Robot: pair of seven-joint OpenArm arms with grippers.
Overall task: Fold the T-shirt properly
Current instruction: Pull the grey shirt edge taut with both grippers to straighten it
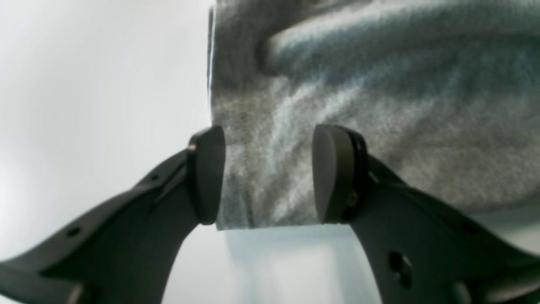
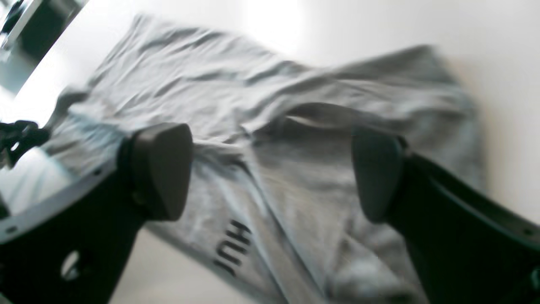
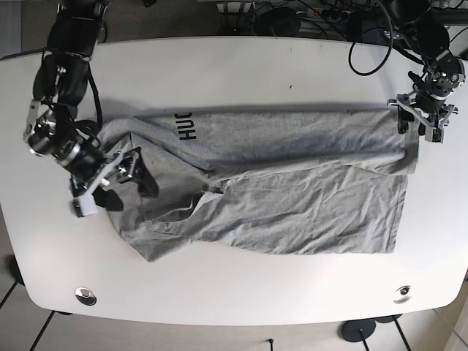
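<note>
Sprawling over the white table, the grey T-shirt lies between both spread grippers.

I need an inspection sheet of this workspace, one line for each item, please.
Surface: white rounded table, bare around the shirt.
Job's things: grey cotton T-shirt with black letters, lying wrinkled and partly folded over itself.
Clutter: nothing seen.
Grippers: left claw open, fingers either side of a shirt corner; right claw open over the lettered end, holding nothing.
Cables: black cables behind the table's far edge and at the left arm.
Surroundings: tiled floor, round metal fittings in the table's near corners.
</note>
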